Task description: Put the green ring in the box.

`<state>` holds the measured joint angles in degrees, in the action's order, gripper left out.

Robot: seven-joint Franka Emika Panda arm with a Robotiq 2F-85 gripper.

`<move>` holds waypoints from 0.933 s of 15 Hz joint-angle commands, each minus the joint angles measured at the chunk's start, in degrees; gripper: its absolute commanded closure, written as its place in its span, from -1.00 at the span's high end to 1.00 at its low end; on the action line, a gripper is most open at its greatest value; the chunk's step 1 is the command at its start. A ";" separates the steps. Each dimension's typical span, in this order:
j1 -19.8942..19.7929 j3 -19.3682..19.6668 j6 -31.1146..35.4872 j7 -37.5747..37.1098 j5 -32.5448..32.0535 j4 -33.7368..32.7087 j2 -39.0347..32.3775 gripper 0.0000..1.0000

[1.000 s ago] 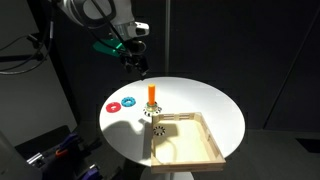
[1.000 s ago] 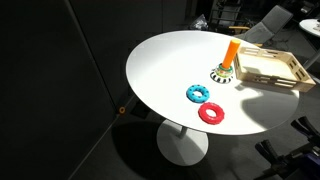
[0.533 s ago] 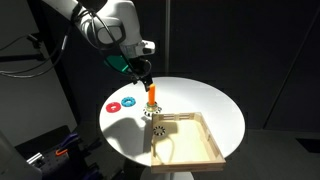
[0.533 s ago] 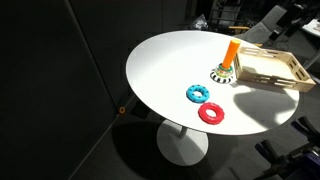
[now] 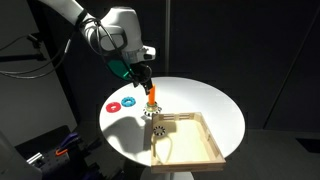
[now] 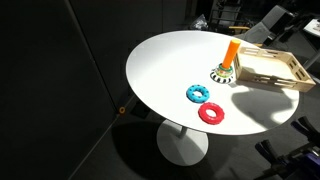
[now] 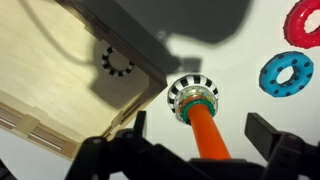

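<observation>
The green ring [image 7: 193, 101] sits low on an orange peg [image 7: 205, 130], just above the peg's black-and-white striped base [image 7: 192, 88]. My gripper [image 7: 204, 138] is open and empty. Its two dark fingers stand either side of the peg, above it. In an exterior view the gripper [image 5: 146, 86] hovers just over the peg [image 5: 152, 97]. The box, a shallow light-wood tray [image 5: 206, 146], lies right beside the peg. It also shows in the wrist view [image 7: 45, 75] and in an exterior view [image 6: 272, 66].
A red ring [image 5: 113, 106] and a blue ring [image 5: 128, 101] lie flat on the round white table [image 5: 215, 103], on the side of the peg away from the tray. They also show in the wrist view, red ring [image 7: 305, 20] and blue ring [image 7: 285, 72]. Dark surroundings ring the table.
My gripper has come down to a spot right above the orange peg. The rings, peg and tray have not moved.
</observation>
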<state>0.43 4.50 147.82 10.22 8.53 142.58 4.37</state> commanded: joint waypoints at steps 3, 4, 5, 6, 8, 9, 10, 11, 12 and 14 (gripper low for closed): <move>-0.20 -0.76 4.97 1.63 3.24 0.21 -3.70 1.00; -0.11 -1.00 6.38 2.18 4.59 0.19 -4.67 1.00; -0.05 -1.40 7.97 2.76 6.11 -0.02 -5.93 1.00; -0.08 -1.93 9.53 3.55 7.76 -0.32 -7.28 1.00; -0.45 -3.56 11.93 6.02 11.65 -0.91 -9.67 1.00; -0.74 -4.61 12.85 7.56 13.78 -1.27 -10.82 1.00; -1.13 -5.73 13.93 8.95 15.57 -1.68 -12.01 1.00; -0.29 -5.65 14.91 10.82 17.67 -2.27 -13.40 1.00; -0.46 -6.44 15.71 11.91 18.86 -2.91 -14.76 1.00; -0.63 -7.42 17.16 13.54 20.23 -4.05 -17.06 1.00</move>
<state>0.45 -1.46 163.23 20.25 25.99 141.37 -9.03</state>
